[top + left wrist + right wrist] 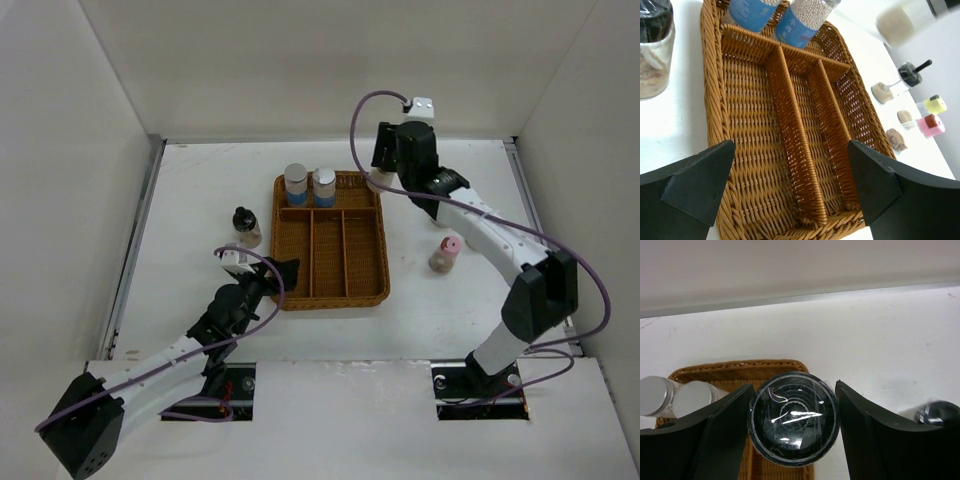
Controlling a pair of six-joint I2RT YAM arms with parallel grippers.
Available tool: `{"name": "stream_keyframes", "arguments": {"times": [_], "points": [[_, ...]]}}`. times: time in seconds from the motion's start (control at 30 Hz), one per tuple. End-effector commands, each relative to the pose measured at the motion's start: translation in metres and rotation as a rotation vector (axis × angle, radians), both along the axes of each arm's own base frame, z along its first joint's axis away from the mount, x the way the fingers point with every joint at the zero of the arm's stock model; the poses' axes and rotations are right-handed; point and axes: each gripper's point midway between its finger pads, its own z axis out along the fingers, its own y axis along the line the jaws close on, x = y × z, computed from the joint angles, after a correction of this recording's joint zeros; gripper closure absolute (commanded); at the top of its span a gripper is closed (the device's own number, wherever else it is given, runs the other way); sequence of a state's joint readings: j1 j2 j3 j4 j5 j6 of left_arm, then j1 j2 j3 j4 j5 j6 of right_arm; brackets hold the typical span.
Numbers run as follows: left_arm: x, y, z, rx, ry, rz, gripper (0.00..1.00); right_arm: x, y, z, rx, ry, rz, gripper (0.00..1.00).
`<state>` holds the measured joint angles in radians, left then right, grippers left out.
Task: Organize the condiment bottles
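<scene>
The brown wicker tray (362, 292) lies mid-table. Two silver-capped, blue-labelled bottles (296, 183) (324, 184) stand in its back compartment; they also show in the left wrist view (799, 22). My right gripper (385, 172) is shut on a dark-lidded jar (794, 417) and holds it by the tray's back right corner. A second dark-lidded jar (245, 225) stands left of the tray. A pink-capped bottle (447, 253) stands to the right. My left gripper (278, 272) is open and empty over the tray's near left corner (790, 160).
In the left wrist view, right of the tray, stand another dark-lidded jar (897, 82), a yellowish-capped one (935, 105) and the pink-capped one (931, 125). White walls close in the table on three sides.
</scene>
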<state>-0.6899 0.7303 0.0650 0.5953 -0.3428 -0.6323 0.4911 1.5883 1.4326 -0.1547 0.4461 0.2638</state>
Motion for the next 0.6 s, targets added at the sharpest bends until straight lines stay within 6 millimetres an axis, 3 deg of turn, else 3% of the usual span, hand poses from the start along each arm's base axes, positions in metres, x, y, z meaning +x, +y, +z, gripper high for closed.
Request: {"name": "stream_keyframes", "arguments": {"times": [0.0, 0.2, 0.57], "points": [[0.001, -0.006, 0.021, -0.031, -0.071, -0.016, 0.0, 0.025, 0.032, 0.027, 0.02, -0.081, 0.07, 0.48], [0.003, -0.005, 0.017, -0.02, -0.063, -0.009, 0.0, 0.054, 0.059, -0.003, -0.015, -0.024, 0.102, 0.48], [0.013, -0.007, 0.008, -0.007, -0.015, 0.036, 0.0, 0.063, 0.086, -0.064, -0.034, 0.063, 0.146, 0.45]]}}
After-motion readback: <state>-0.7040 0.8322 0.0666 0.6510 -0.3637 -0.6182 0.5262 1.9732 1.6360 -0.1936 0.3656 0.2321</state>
